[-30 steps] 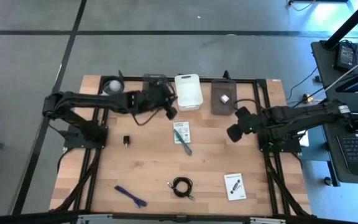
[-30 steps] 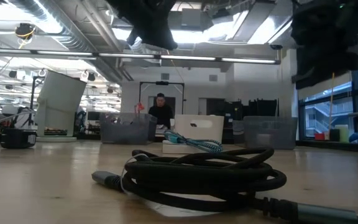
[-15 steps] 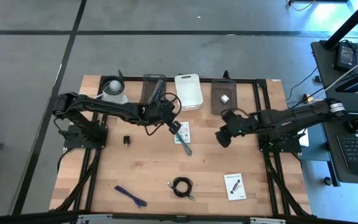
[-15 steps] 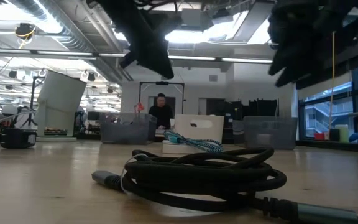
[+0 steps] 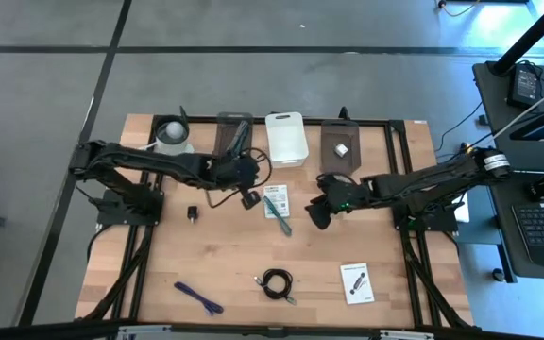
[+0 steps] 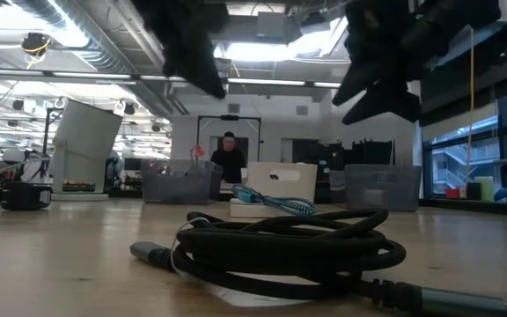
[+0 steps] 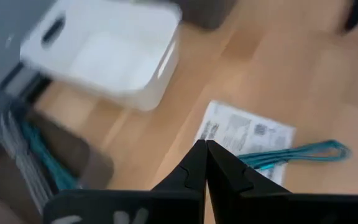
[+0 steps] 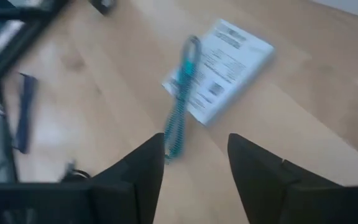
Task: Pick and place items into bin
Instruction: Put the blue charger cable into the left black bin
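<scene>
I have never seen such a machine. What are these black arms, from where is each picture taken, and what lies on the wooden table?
This is a robot with two dark jointed arms, meant to put small items into a bin. One picture looks straight down, one looks level across the table, and two come from cameras on the wrists.

The left gripper is shut and holds nothing. The right gripper is open and also empty. Both hang above the table's middle, either side of a white printed card with a bundled teal cable lying across it.

On the wooden table also lie a coiled black cable, a bundled purple cable, a tiny black block and a second printed card. At the far edge stands a white plastic bin.
</scene>
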You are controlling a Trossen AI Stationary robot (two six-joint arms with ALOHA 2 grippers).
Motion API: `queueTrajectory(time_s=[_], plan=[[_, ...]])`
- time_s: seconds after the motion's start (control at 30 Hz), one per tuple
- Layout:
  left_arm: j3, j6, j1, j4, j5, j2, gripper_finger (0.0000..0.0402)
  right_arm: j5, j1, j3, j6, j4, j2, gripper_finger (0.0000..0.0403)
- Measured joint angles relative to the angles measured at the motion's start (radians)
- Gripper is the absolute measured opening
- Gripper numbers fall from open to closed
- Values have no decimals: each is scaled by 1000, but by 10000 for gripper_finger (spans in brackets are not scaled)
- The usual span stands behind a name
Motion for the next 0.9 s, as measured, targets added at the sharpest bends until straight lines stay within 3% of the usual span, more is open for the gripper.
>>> queueTrajectory(time_s=[0.27,0.5,0.73,0.9], plan=[[-212,149,19,129,120,-298,2,-1,1,65,57,46,91,124],[-363,147,34,136,147,-517,2,-9,1,338,49,-254,268,93],[-383,178,34,98,148,-598,3,-52,1,619,62,-613,494,89],[-383,187,34,74,157,-612,3,-116,1,726,63,-662,619,92]])
